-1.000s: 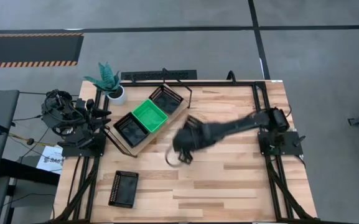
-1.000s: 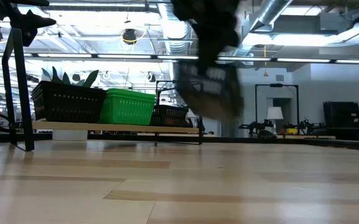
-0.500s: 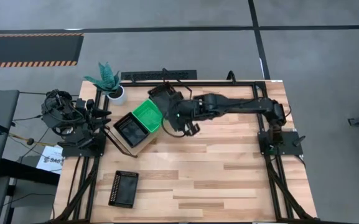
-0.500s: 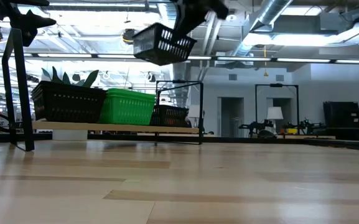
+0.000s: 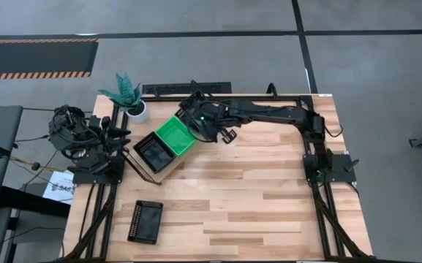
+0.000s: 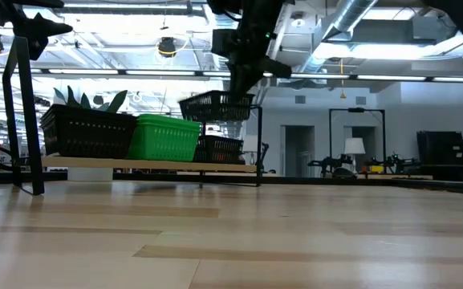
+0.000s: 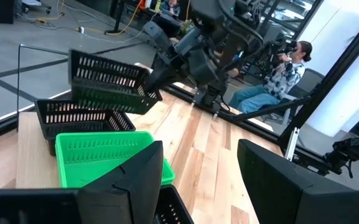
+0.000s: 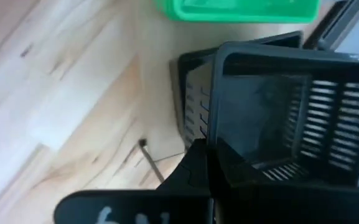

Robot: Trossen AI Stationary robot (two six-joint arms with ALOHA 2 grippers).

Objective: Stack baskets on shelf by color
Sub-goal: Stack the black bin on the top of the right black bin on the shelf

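Right tool (image 5: pixel 212 126) reached across the surface (image 5: pixel 269 197) to the far end of the shelf (image 5: pixel 168 166), clamped on the rim of a black basket (image 6: pixel 217 105) held in the air. Seen level in the low view, hanging directly above another black basket (image 6: pixel 219 148) already on the shelf, with a clear gap between the two. Confirmed in the left wrist view: carried basket (image 7: pixel 107 81) tilted slightly over the seated one (image 7: pixel 83 115). Tool fingertips themselves plainly seen closed on the basket rim in the right wrist view; grip judged from the basket staying aloft.

Green basket (image 5: pixel 175 136) sat in the middle of the shelf, touching a further black basket (image 5: pixel 153 153) at the near end. Far-end basket almost fully covered by the arm in the high view. One more black basket (image 5: pixel 145 220) lay alone on the surface near the front left, well apart from the shelf.

Left tool (image 7: pixel 198 180) parked at the left edge of the surface, fingers spread apart and empty. Potted plant (image 5: pixel 126 96) stood just beyond the shelf. Seated person (image 7: pixel 279 74) partly visible in the room behind, cut off by a dark post.
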